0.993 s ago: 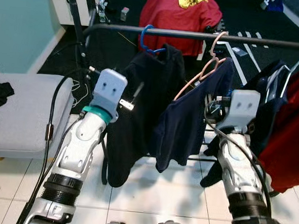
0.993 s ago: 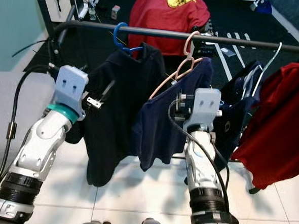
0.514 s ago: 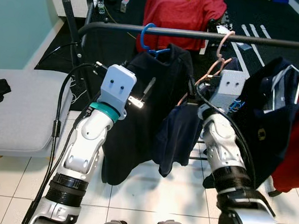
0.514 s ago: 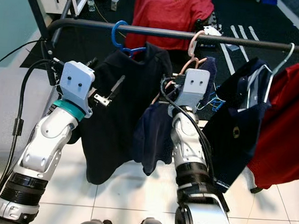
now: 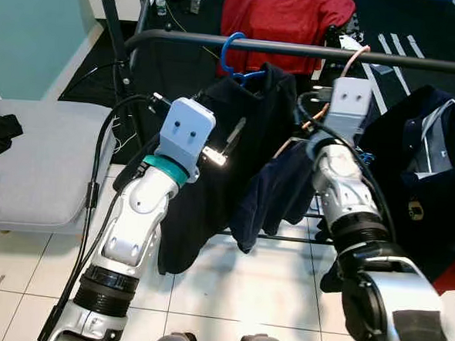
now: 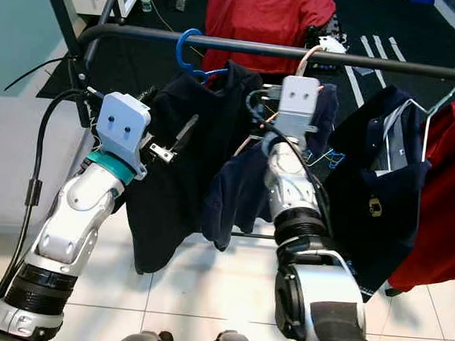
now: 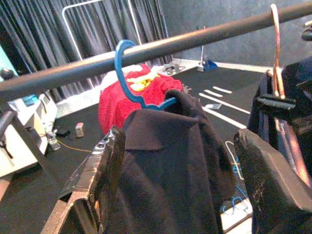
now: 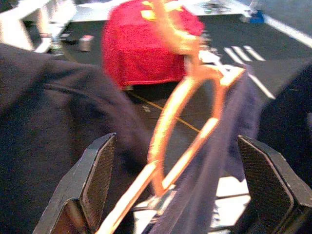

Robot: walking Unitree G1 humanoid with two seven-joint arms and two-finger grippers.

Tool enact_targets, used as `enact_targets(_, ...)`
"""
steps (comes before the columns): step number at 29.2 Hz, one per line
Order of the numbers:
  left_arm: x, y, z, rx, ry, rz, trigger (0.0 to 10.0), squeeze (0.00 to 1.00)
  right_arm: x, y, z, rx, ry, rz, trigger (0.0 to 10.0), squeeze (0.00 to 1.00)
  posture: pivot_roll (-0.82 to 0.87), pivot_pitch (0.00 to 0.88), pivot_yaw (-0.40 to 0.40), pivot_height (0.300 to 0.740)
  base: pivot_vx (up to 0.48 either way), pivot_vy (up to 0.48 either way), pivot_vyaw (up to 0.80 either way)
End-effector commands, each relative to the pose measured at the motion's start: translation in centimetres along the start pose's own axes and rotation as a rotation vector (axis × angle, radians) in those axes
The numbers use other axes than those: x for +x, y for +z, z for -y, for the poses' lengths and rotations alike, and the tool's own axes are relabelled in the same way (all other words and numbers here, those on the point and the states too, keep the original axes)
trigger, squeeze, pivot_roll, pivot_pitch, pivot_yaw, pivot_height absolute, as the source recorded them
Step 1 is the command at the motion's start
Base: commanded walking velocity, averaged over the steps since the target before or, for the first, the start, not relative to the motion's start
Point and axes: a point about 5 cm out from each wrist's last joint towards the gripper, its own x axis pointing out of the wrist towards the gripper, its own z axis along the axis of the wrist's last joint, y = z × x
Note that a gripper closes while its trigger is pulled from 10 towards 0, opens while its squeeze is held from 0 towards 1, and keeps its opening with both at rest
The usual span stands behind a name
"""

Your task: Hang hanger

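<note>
A pink hanger (image 5: 334,100) carrying a navy shirt (image 5: 276,193) has its hook (image 6: 312,56) over the black rail (image 5: 297,49). My right arm is raised to it, wrist block (image 5: 348,97) just under the rail. In the right wrist view my right gripper (image 8: 175,141) is open, its fingers wide apart with the pink hanger (image 8: 180,107) between them, not clamped. My left gripper (image 7: 178,141) is open too, held up before a black shirt (image 5: 211,193) that hangs on a blue hanger (image 5: 233,56).
Right of the pink hanger hang a dark polo (image 5: 420,182) on a white hanger and a red garment (image 6: 450,192). A red shirt (image 5: 287,16) lies behind the rail. A grey cushion (image 5: 35,159) is at the left, beside the rack's upright (image 5: 117,24).
My right arm has swung left, to the rail by the pink hanger's hook, and the navy shirt has bunched. The left arm lifted slightly. The camera has shifted.
</note>
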Motion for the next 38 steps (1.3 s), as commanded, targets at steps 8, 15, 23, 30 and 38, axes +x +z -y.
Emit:
enact_targets(8, -0.1, 0.0, 0.1, -0.009, -0.006, -0.005, 10.0, 0.00, 0.6, 0.1, 1.3, 0.012, -0.048, -0.030, 6.4, 0.00, -0.04, 0.063, 0.043, 0.740, 0.000, 0.000, 0.00)
enact_targets(15, 0.0, -0.1, 0.0, -0.014, 0.003, -0.010, 10.0, 0.00, 1.2, 0.7, 1.1, 0.018, -0.009, -0.051, 0.0, 0.00, -0.03, 0.052, 0.037, 0.740, 0.000, 0.000, 0.00)
enact_targets(23, 0.0, -0.1, -0.1, -0.014, 0.011, -0.012, 10.0, 0.00, 1.2, 0.3, 0.0, 0.035, 0.060, -0.088, 0.0, 0.00, -0.03, 0.050, 0.036, 0.740, 0.000, 0.000, 0.00)
enact_targets(30, 0.1, -0.1, -0.1, -0.015, 0.013, -0.013, 10.0, 0.00, 1.2, 0.4, -0.1, 0.028, 0.066, -0.095, 0.0, 0.00, -0.03, 0.052, 0.036, 0.740, 0.000, 0.000, 0.00)
enact_targets(38, 0.1, -0.1, -0.1, -0.016, 0.014, -0.013, 10.0, 0.00, 1.4, 0.7, 0.0, 0.027, 0.069, -0.087, 0.0, 0.00, -0.03, 0.052, 0.036, 0.740, 0.000, 0.000, 0.00)
